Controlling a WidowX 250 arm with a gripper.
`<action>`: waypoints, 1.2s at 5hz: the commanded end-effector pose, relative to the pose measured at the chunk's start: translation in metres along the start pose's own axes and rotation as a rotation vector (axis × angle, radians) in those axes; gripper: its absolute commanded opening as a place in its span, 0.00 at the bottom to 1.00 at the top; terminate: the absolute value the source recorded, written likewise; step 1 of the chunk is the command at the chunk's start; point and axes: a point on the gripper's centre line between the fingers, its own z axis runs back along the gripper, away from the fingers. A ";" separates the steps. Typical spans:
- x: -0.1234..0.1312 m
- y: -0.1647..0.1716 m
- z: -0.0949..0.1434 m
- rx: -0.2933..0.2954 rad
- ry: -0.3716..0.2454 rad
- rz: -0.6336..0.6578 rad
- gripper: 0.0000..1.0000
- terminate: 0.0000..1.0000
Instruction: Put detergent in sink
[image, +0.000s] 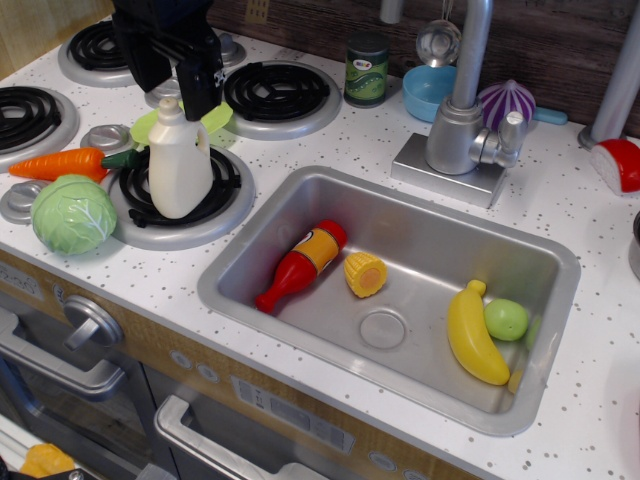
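The cream-white detergent (180, 165) stands upright on the front right burner (215, 215), left of the sink. The sink (430, 255) is a steel basin set in the white speckled countertop. My black gripper (170, 88) hangs just above and behind the detergent's cap, with its fingers (201, 92) spread open on either side of the cap. It holds nothing. The top of the gripper runs out of the frame.
In the sink lie a ketchup bottle (300, 265), a corn piece (365, 273), a banana (472, 335) and a lime (506, 319). A cabbage (73, 213), a carrot (60, 163) and a green plate (215, 115) are near the detergent. The faucet (460, 120) stands behind the sink.
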 end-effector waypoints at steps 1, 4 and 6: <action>-0.003 0.005 -0.018 -0.055 -0.052 -0.020 1.00 0.00; -0.002 -0.013 0.000 -0.037 -0.004 0.052 0.00 0.00; -0.005 -0.074 0.022 -0.054 -0.014 -0.042 0.00 0.00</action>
